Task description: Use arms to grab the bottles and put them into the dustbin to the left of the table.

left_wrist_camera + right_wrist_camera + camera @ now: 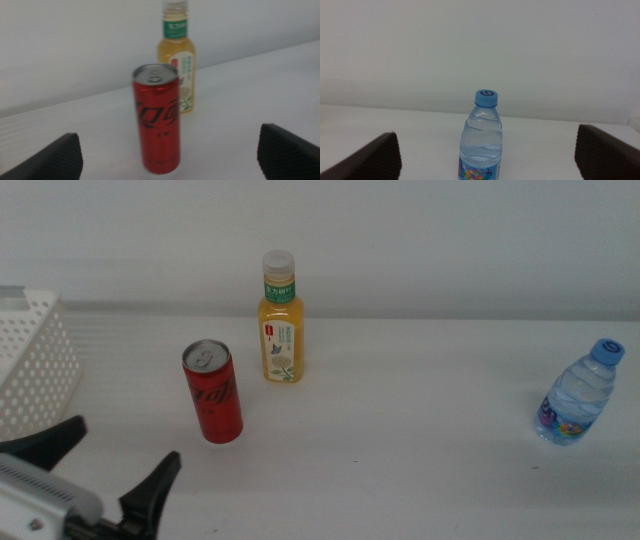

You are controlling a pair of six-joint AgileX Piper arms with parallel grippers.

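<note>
My left pincer (125,455) sits at about 7 o'clock in the middle view, low in the corner, its two dark jaws spread wide apart with nothing between them. Through its wrist camera I see the left pincer (170,150) aimed straight at the red can (156,119), which stands upright on the white surface (250,90), centred between the jaws but ahead of them, not touched by either. In the middle view the red can (212,392) stands just up and to the right of the pincer, roughly at 1 o'clock from it and near it.

Beyond the can, again toward 1 o'clock, the orange juice bottle (280,320) stands upright with its beige cap on, close to the can but apart from it. In the left wrist view the orange juice bottle (177,57) shows behind the can, partly overlapped by it.

The dustbin (30,370), a white perforated basket, sits at 9 o'clock on the frame's edge, right above my left pincer.

My right pincer (487,152) is outside the middle view. Its wrist camera shows the jaws held wide apart, with the water bottle (482,137) upright and centred ahead of them, untouched. In the middle view the water bottle (578,392) stands alone at 3 o'clock, well apart from the other two.
</note>
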